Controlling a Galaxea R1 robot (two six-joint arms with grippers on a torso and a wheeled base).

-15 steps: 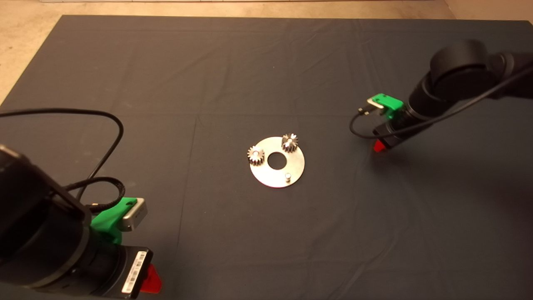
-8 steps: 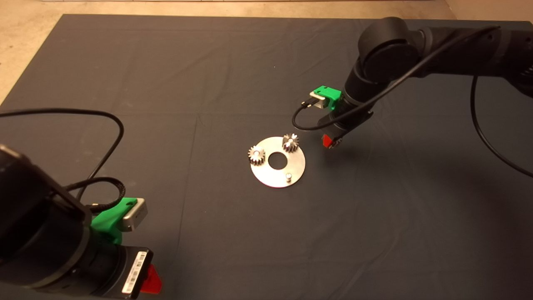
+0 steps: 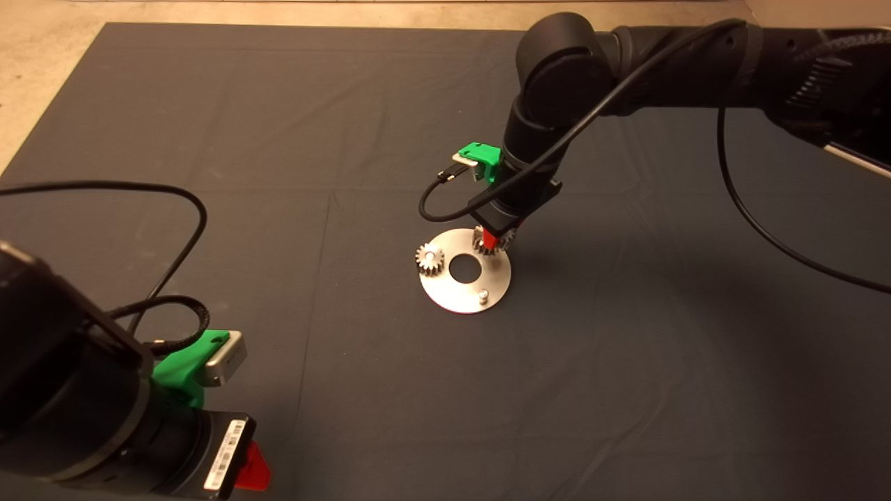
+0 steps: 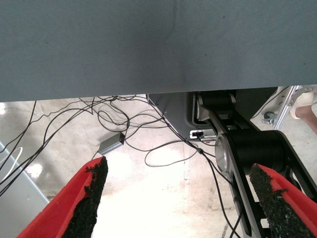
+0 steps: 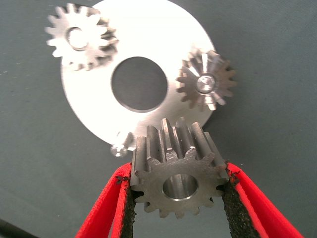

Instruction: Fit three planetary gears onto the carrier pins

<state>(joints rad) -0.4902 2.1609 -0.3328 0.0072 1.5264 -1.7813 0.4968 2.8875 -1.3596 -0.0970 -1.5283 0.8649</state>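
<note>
right hand over disc, left hand parked

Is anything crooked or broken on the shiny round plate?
Nothing looks broken. Two gears sit flat on their pins on the disc. One pin is bare, waiting for the third gear, which the right hand holds level. The left hand waits at the mat's lower left.

Right arm reaches in from upper right of frame, wrist bent downward, right tool at frame centre, fingers clamped on gear. Left arm parked lower left of frame, left tool with fingers spread wide, holding nothing.
</note>
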